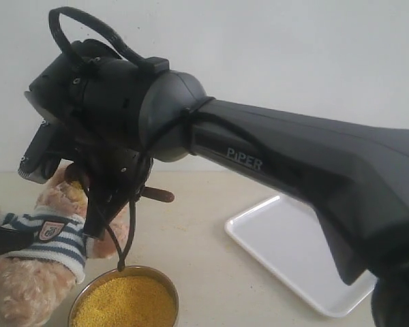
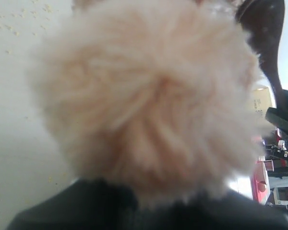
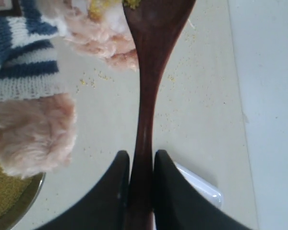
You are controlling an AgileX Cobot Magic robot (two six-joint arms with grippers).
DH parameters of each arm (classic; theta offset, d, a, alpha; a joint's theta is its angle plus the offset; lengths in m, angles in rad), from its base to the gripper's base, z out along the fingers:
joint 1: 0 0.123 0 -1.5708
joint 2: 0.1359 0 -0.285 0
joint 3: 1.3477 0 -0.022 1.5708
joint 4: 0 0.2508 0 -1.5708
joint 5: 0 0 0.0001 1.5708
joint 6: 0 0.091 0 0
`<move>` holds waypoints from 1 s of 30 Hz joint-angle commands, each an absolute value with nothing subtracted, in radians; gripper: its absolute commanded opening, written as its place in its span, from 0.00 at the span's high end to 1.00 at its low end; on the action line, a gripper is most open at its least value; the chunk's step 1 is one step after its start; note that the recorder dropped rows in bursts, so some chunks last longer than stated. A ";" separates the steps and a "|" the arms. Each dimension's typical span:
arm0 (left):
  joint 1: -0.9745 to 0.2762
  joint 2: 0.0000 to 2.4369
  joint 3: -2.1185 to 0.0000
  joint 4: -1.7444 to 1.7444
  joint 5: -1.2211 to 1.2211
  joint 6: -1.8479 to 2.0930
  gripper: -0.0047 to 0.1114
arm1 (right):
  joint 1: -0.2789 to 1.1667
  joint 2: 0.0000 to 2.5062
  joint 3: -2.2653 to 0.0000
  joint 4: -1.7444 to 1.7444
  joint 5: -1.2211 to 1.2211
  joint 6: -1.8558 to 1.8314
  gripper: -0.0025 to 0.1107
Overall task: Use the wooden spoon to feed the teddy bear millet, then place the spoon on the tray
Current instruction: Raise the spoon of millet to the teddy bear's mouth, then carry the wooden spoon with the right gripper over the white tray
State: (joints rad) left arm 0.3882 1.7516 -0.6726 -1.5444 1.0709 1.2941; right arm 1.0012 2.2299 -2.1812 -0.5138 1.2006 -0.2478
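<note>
The teddy bear [image 1: 44, 238] in its striped shirt sits at the left. My right gripper [image 1: 102, 201] reaches across to it and is shut on the wooden spoon [image 3: 151, 57] by the handle, fingers [image 3: 116, 177] clamped on both sides. The spoon's bowl is up at the bear's face with some yellow grains on it; the handle end [image 1: 158, 195] sticks out behind. The millet [image 1: 126, 303] fills a metal bowl [image 1: 165, 281] below the bear. The white tray [image 1: 293, 252] lies to the right. Bear fur [image 2: 149, 96] fills the left wrist view, hiding the left jaws.
Loose millet grains [image 3: 93, 79] are scattered on the beige table between bear and tray. The right arm's thick black body [image 1: 307, 157] spans the scene above the tray. A dark shape [image 1: 0, 240] crosses the bear at the far left.
</note>
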 commanded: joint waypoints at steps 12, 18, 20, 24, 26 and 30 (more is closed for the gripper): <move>0.386 1.751 -0.673 -1.579 1.070 1.302 0.93 | 1.069 2.225 -2.187 -0.662 1.221 -0.218 0.98; 0.386 1.751 -0.673 -1.582 1.068 1.302 0.93 | 1.069 2.225 -2.187 -0.664 1.188 -0.141 0.98; 0.386 1.751 -0.673 -1.577 1.069 1.302 0.93 | 1.069 2.225 -2.187 -0.664 1.186 -0.103 0.98; 0.386 1.751 -0.673 -1.594 1.056 1.302 0.93 | 1.064 2.223 -2.187 -0.668 1.221 -0.107 0.98; 0.386 1.751 -0.673 -1.581 1.058 1.302 0.93 | 1.056 2.217 -2.187 -0.666 1.221 -0.118 0.98; 0.386 1.751 -0.673 -1.578 1.072 1.302 0.93 | 1.002 2.183 -2.187 -0.562 1.221 -0.118 0.98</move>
